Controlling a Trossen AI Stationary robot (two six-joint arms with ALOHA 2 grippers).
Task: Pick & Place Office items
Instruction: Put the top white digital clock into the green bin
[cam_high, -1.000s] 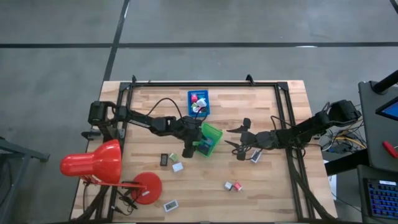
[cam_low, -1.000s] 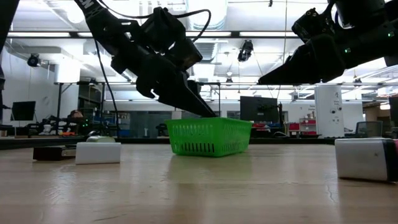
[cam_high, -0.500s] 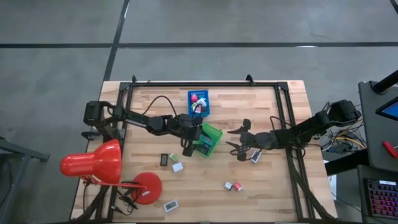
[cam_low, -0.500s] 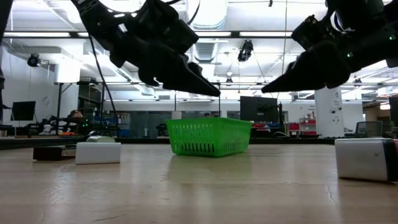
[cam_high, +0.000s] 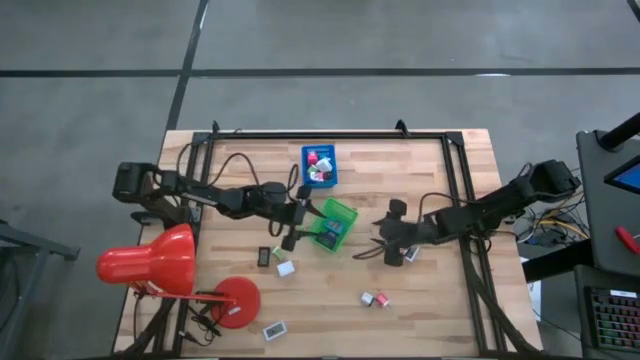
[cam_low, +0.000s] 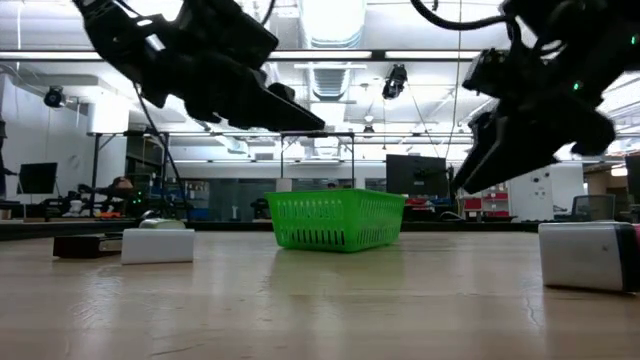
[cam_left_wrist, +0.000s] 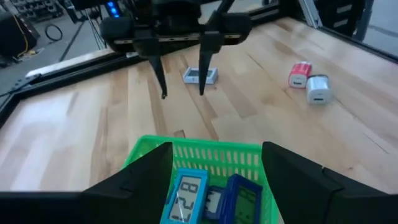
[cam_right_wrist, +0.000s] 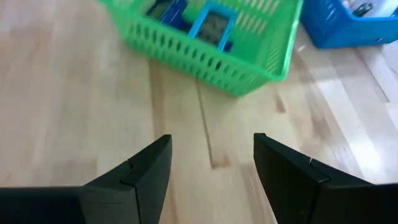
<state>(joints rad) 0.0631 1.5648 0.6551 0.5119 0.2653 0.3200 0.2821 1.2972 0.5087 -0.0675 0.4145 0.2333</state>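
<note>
Table: wooden top, holding both trays and the loose office items.
Green tray: mid-table; blue-framed flat pieces already lie inside, seemingly sorted by kind.
Blue tray: behind the green one, holding white and pink-red pieces.
Left gripper: above the green tray's near-left edge, fingers spread, carrying nothing; probably an item has just been dropped here.
Right gripper: fingers apart and empty, hanging over bare wood between the green tray and a white piece, likely its next pick.
Unsorted items: dark piece and white piece near the left gripper; pink-and-white pair and one flat piece toward the front edge.
Red lamp: front-left corner, not part of the sorting.
</note>
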